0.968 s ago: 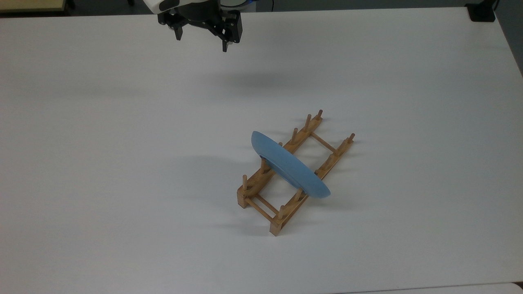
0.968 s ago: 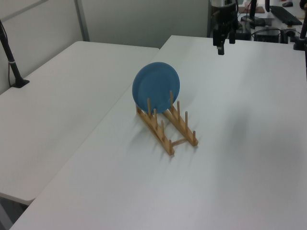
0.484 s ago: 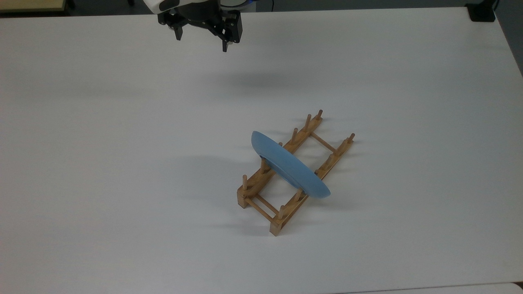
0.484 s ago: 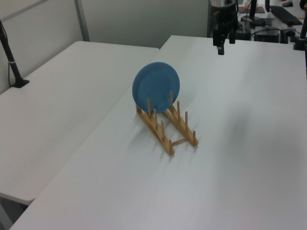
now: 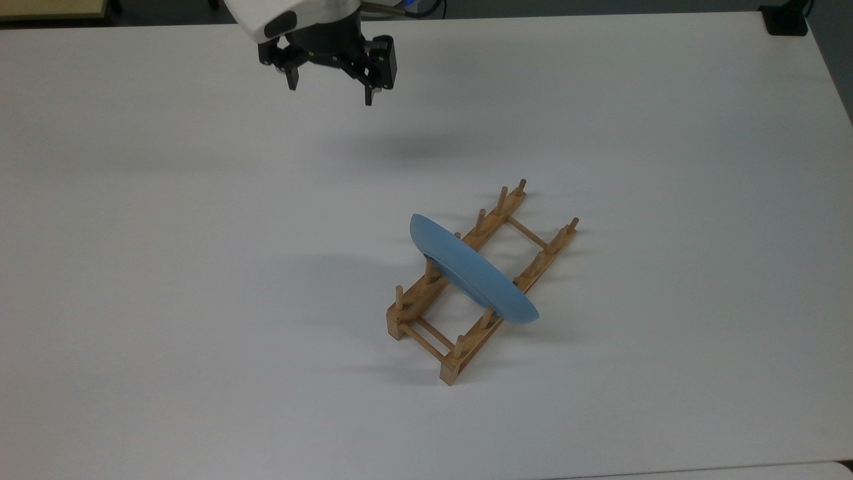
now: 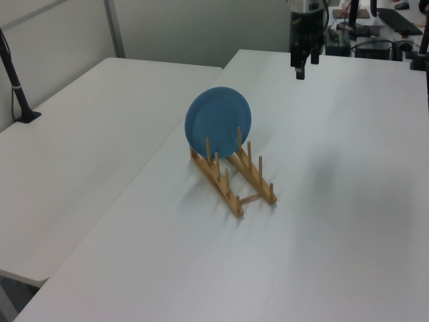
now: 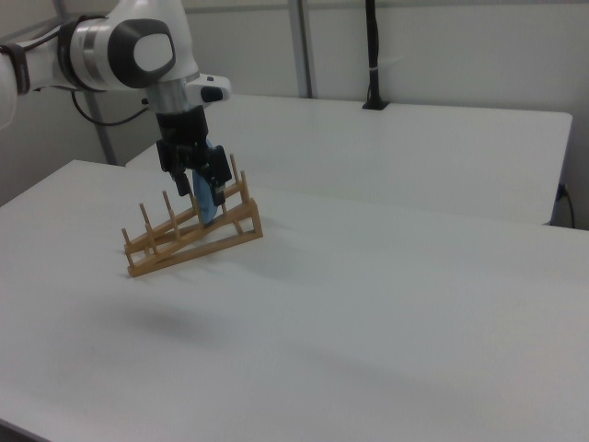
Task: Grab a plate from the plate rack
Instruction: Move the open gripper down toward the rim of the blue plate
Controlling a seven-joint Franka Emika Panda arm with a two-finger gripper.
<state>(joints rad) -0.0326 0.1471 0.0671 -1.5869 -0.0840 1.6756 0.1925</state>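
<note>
Rack work has not begun: the plate stands on edge between the pegs of the plate rack, right of centre in the top view, so reaching, gripping and lifting are all left. Farther off, at the upper left of the top view, my gripper hangs spread wide, empty, touching nothing.
</note>
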